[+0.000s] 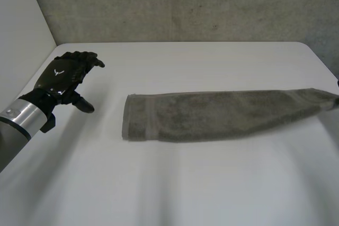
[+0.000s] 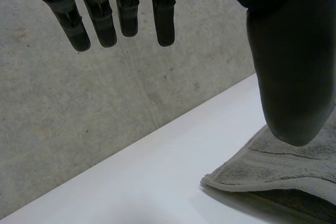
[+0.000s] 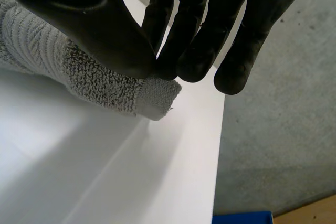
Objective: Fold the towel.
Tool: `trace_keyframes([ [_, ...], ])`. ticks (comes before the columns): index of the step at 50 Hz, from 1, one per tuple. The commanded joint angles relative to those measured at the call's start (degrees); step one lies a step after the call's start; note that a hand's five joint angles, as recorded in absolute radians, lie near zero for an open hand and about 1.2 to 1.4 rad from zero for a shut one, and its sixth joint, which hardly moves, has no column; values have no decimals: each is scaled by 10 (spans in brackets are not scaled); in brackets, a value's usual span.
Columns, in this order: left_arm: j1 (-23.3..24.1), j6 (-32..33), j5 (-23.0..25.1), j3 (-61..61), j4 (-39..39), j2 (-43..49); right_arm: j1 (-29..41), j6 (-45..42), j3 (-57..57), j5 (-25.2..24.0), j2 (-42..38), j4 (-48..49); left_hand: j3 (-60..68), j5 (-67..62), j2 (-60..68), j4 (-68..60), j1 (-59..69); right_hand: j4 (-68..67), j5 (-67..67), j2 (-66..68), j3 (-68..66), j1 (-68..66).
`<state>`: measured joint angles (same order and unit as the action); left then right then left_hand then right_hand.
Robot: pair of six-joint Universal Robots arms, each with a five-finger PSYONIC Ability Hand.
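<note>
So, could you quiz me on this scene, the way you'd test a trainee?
1. True or false: the black left hand is holding the long grey terry towel.
2. Which part of the towel does the black right hand pinch? A) its middle B) one end C) nothing
3. Fill in: the towel lies on a white ____.

Key
1. False: its fingers are straight, apart from the towel.
2. B.
3. The white table.
</note>
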<state>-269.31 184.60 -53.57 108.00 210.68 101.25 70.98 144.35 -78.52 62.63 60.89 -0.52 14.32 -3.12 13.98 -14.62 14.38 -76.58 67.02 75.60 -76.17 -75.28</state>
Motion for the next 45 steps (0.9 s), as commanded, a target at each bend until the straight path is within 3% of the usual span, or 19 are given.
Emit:
trace_keyframes([
  [1, 0, 0, 0, 0, 0, -2, 23, 15, 43, 0, 42, -24, -34, 22, -31, 37, -35, -34, 30, 44, -38, -47],
  [4, 0, 0, 0, 0, 0, -4, 54, 29, 53, 2, 50, -25, -34, 22, -31, 37, -35, -34, 30, 44, -38, -47],
  [9, -2, 0, 0, 0, 0, -8, 229, 120, 100, 16, 91, -23, -34, 22, -31, 37, -35, -34, 30, 44, -38, -47],
  [12, -3, 0, 0, 0, 0, -8, 284, 132, 110, 24, 86, -21, -34, 22, -31, 37, -35, -34, 30, 44, -38, -47],
  [14, -3, 0, 0, 1, 0, -8, 416, 136, 147, 55, 52, -18, -34, 22, -31, 37, -35, -34, 30, 44, -38, -47],
  [15, -3, 0, 0, 1, 0, -8, 417, 136, 147, 55, 52, -18, -34, 22, -31, 37, -35, -34, 30, 44, -38, -47],
  [17, -7, 0, 0, 1, 0, -8, 531, 135, 197, 85, -13, -19, -34, 22, -31, 37, -35, -34, 30, 44, -38, -47],
  [18, -7, 0, 0, 1, 0, -8, 531, 135, 197, 85, -13, -19, -34, 22, -31, 37, -35, -34, 30, 44, -38, -47],
  [20, -8, 0, 0, 1, 0, -7, 606, 136, 243, 94, -85, -19, -34, 22, -31, 37, -35, -34, 30, 44, -38, -47],
  [26, -7, 0, 0, 2, 0, -4, 640, 133, 291, 104, -177, -23, -34, 22, -31, 37, -35, -34, 30, 44, -38, -47],
  [28, -6, 0, 0, 3, -1, -3, 641, 132, 290, 109, -184, -23, -34, 22, -31, 37, -35, 666, -670, -656, 662, 653],
  [35, -7, 1, 1, 9, 1, 0, 626, 136, 247, 126, -131, -26, -34, 22, -31, 37, -35, 666, -670, -656, 662, 653],
  [40, -4, 1, 1, 9, 1, 1, 582, 134, 137, 119, -39, -23, -34, 22, -31, 37, -35, 666, -670, -656, 662, 653],
  [45, 0, 1, 1, 12, 1, 1, 495, 132, -31, 105, 53, 7, -34, 22, -31, 37, -35, 666, -670, -656, 662, 653],
])
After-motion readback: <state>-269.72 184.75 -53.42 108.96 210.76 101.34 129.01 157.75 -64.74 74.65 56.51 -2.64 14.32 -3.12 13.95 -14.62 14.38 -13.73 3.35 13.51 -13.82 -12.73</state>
